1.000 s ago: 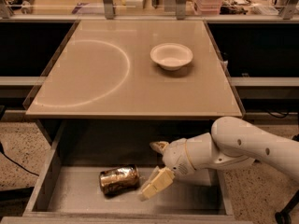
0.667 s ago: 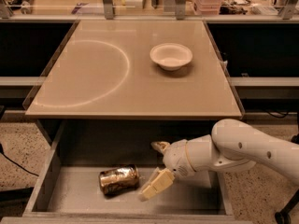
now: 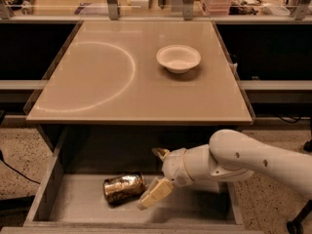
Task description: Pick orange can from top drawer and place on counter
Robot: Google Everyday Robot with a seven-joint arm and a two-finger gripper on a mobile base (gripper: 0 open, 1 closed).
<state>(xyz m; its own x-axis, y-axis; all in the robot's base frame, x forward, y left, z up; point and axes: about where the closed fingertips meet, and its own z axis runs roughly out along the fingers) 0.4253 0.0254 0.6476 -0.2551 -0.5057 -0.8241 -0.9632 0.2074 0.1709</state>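
Note:
The orange can [image 3: 124,187] lies on its side on the floor of the open top drawer [image 3: 83,209], left of centre. My gripper [image 3: 156,174] is inside the drawer just right of the can, with its jaws open. The lower beige fingertip [image 3: 155,194] sits close against the can's right end, and the upper fingertip [image 3: 161,153] is farther back, clear of the can. The white arm reaches in from the right. The counter [image 3: 112,82] with its faint white circle is above the drawer and holds no can.
A white bowl [image 3: 178,58] stands on the counter at the right rear. The drawer's low side walls [image 3: 46,189] flank the can. Clutter and metal posts line the back behind the counter. Speckled floor lies on both sides.
My gripper has edged slightly left toward the can. The can has not moved.

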